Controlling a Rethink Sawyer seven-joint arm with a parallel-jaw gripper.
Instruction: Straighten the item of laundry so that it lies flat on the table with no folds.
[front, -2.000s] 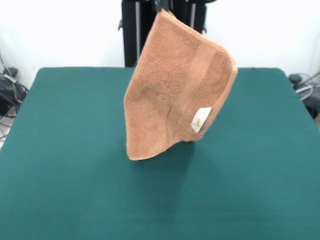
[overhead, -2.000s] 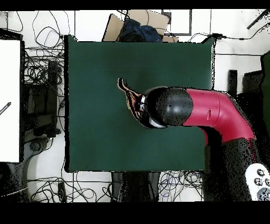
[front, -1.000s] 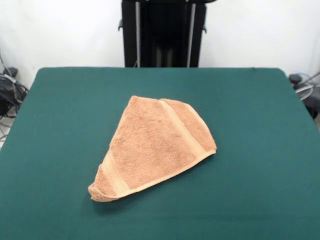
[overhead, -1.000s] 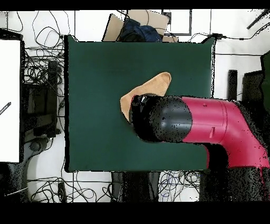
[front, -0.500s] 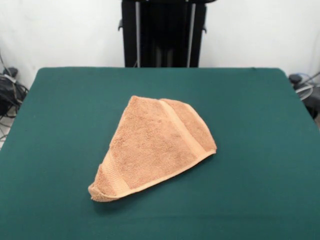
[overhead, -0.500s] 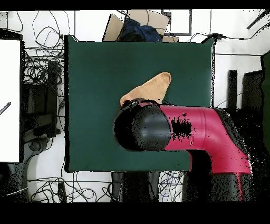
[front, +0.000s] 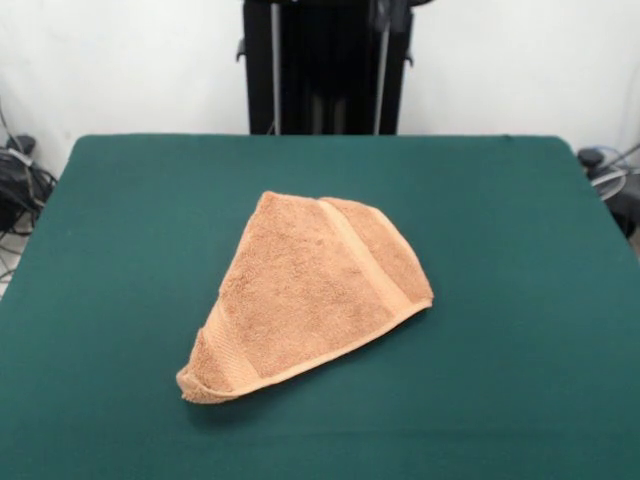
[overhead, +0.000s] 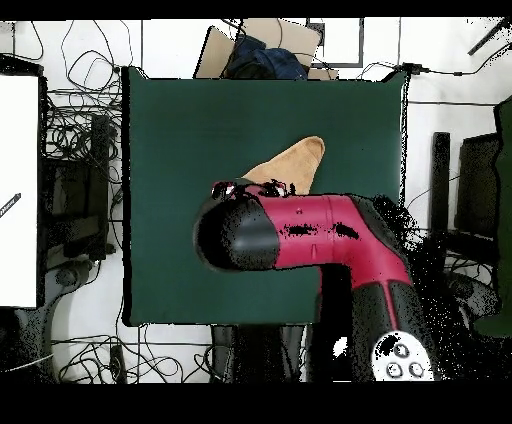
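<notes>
Front view shows the table (front: 520, 300) filling most of the frame, its dark green top bare on every side of the towel (front: 310, 295), which lies a little left of centre and well apart from all four edges. That leaves wide room for dragging or spreading cloth toward the lower right or the upper left of the frame without anything going over an edge.

Overhead, the red and black arm (overhead: 330, 235) reaches from the bottom right across the middle of the picture and covers part of the towel; only a tan wedge (overhead: 290, 162) shows above it. The gripper itself is hidden beneath the arm's black head and only a blur at the top edge of the front view, so how its jaws stand cannot be told.

The towel is folded over into a rough triangle, one layer on another, with a woven band (front: 365, 262) running diagonally and a rolled lip at the lower-left tip (front: 200, 382). It looks soft, light and limp, likely to sag and drape when lifted, and not fragile. A good hold is probably the top layer's free corner at the right point (front: 425, 296), pinching one layer only.
</notes>
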